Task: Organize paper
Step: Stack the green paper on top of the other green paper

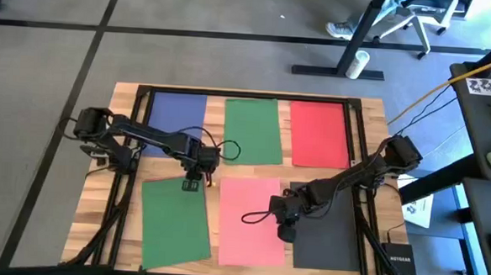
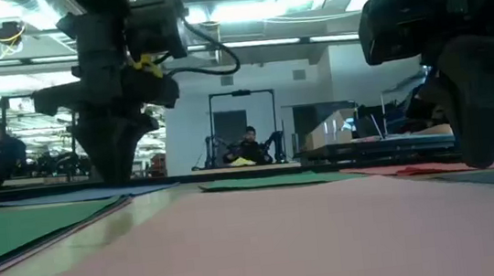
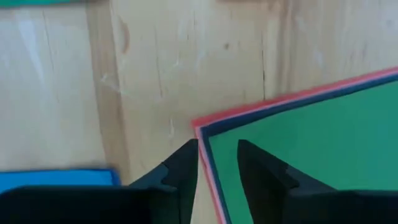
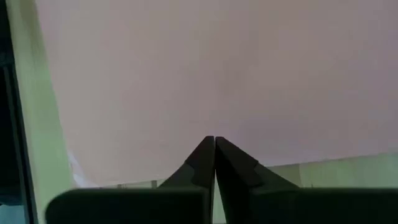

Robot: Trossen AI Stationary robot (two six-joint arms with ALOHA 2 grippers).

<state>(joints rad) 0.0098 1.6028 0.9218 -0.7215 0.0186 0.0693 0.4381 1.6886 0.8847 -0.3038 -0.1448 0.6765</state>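
The jaws of the left gripper (image 3: 217, 163) stand slightly spread, straddling the corner of a tilted green sheet (image 1: 175, 221); judging by the red and dark edges peeking out beneath that corner, it tops a small stack, and the straddle looks meant to pinch the stack's edge. The right gripper (image 4: 214, 155) has its jaws pressed together, tip hovering above the salmon pink sheet (image 1: 251, 219), near its edge. Beyond both jaws lie blue (image 1: 177, 115), green (image 1: 252, 130) and red (image 1: 319, 133) sheets in a row; a dark grey sheet (image 1: 328, 239) sits beside the right jaws
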